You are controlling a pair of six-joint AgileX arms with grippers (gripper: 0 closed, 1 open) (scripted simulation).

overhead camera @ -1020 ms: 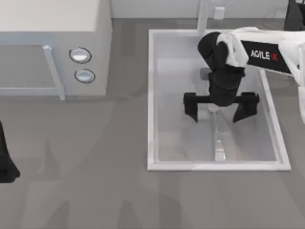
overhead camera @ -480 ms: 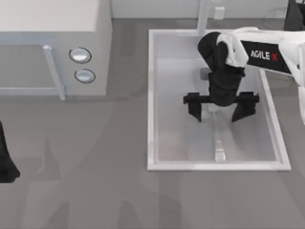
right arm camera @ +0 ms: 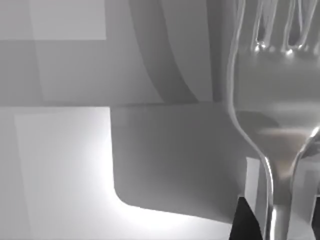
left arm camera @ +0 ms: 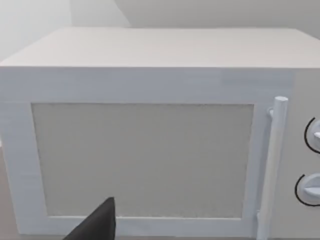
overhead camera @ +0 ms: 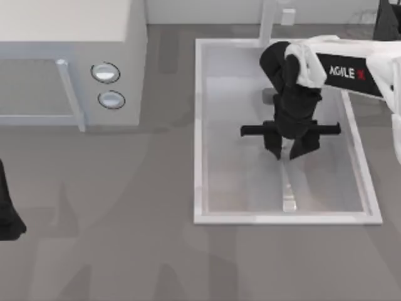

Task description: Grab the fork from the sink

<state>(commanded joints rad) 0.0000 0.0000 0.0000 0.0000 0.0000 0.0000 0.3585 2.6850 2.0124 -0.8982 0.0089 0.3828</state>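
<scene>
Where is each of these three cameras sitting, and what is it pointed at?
Top view: above the table, looking down on the sink, microwave, right claw over the fork, left arm parked at the left edge.
Left wrist view: faces the microwave door; a dark fingertip shows.
Right wrist view: close on the fork.
Top and right wrist share the fork.

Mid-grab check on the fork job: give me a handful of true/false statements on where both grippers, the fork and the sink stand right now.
1. The right gripper is down inside the sink. True.
2. The fork lies on the counter beside the microwave. False: it lies in the sink basin.
3. The right gripper's fingers stand wide apart. False: they have closed in around the fork near its neck.
4. The left gripper sits at the table's left edge, far from the sink. True.
</scene>
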